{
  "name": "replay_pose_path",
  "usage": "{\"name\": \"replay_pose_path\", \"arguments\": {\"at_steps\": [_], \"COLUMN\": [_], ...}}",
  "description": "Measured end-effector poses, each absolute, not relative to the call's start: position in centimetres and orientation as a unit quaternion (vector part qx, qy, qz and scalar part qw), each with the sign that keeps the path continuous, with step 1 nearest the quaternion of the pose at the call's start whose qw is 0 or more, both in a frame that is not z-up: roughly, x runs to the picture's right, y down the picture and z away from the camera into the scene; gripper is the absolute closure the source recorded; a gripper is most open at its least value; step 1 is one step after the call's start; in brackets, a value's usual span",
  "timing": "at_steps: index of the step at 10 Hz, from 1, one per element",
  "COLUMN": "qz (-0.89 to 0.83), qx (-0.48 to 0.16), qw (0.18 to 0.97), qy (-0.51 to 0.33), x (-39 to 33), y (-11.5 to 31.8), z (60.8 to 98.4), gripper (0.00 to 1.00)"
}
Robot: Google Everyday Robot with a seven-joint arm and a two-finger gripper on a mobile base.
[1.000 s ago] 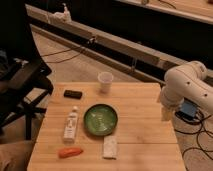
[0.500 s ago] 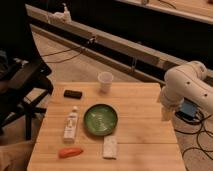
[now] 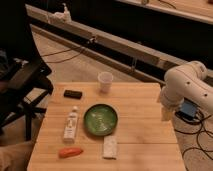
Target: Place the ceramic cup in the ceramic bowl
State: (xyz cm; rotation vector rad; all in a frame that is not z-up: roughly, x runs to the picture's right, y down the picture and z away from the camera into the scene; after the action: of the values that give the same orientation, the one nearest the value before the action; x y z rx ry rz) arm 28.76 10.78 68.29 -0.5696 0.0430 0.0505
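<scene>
The cup [image 3: 105, 81] stands upright on the worktop [image 3: 142, 102], just beyond the bowl [image 3: 100, 120] and clear of its rim, close to the far edge. The hand [image 3: 165, 113] hangs at the end of the white arm [image 3: 187, 87], well to the right of the bowl and off the worktop's right edge. It looks spread wide and it has hold of nothing. The likeliest trouble is at the grasp. The cup is tapered and stands alone, so one finger landing before the other could tip it or push it away from the bowl and off the far edge. A low sweep in from the right could also clip the bowl and shift it. At the drop, letting go too high or over the rim could leave the cup tilted, rolled out, or chipped against the glaze. The bottle [image 3: 71, 125] left of the bowl, the black block [image 3: 73, 94] beyond and to its left, and the orange piece [image 3: 70, 152] and white packet [image 3: 110, 147] nearer than it all lie off the likely path. Set against the earlier frames, nothing differs: the arm, cup and bowl are where they were.
</scene>
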Motion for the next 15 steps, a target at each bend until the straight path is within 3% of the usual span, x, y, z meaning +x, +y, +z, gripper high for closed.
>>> {"name": "replay_pose_path", "arguments": {"at_steps": [8, 12, 15], "qz": [0.022, -0.022, -0.036], "qx": [-0.278, -0.226, -0.198], "qw": [0.96, 0.973, 0.979], "qy": [0.026, 0.043, 0.005], "x": [29.0, 26.8, 21.6], "y": [10.5, 3.4, 0.8], "z": [68.3, 70.2, 72.2], "gripper": [0.35, 0.35, 0.35]}}
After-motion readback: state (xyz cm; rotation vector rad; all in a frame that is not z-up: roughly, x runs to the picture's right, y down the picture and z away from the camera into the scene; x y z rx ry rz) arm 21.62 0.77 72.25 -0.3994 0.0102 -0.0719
